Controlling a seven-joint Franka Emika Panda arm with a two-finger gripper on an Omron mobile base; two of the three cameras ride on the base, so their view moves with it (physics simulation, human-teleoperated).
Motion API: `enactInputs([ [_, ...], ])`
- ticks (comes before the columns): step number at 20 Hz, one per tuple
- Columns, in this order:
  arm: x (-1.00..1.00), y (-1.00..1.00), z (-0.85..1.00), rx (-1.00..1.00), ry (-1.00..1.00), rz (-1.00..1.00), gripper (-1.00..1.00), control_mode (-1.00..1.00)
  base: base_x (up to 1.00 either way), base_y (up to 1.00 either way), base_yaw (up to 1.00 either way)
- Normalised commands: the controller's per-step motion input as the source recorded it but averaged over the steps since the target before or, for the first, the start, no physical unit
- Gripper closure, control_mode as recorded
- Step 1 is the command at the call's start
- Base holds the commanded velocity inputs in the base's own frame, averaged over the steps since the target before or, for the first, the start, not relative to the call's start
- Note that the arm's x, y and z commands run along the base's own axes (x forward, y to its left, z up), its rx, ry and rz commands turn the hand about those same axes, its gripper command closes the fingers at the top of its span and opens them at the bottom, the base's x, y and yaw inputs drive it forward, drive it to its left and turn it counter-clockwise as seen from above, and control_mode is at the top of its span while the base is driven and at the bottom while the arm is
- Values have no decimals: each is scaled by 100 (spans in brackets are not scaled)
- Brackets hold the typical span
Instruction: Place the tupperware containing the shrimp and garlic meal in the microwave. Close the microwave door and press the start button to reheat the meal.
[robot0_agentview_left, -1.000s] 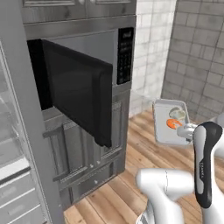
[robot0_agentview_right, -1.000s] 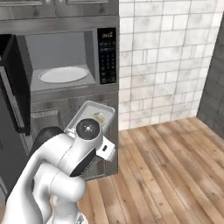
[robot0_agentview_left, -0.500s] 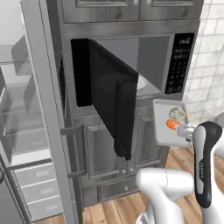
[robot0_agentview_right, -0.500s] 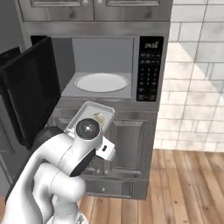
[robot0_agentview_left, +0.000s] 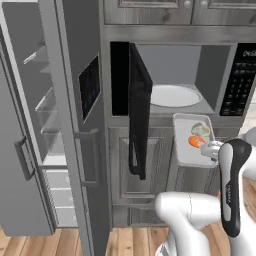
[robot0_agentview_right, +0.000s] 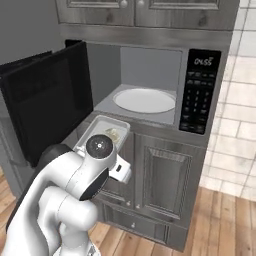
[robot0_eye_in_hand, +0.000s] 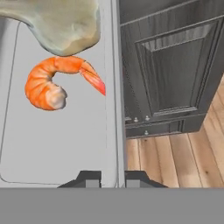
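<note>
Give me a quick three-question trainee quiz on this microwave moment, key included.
1. True or false: the microwave door is open.
2. What lies in the container that the gripper holds? A) bread B) a shrimp and a garlic lump C) nothing
3. Fill in: the white round plate inside the microwave has ____ on it.

Key
1. True; it swings out to the left and the cavity is exposed.
2. B; the orange shrimp lies next to the pale garlic, and the fingers pinch the container's rim.
3. Nothing; the container hangs outside, below the opening.
</note>
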Motion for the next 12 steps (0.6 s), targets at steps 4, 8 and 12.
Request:
enactInputs([
  [4,0,0,0,0,0,0,100,100,12,-41,34],
  [8,0,0,0,0,0,0,100,100,25,-36,20],
  [12,0,0,0,0,0,0,100,100,32,-31,9],
])
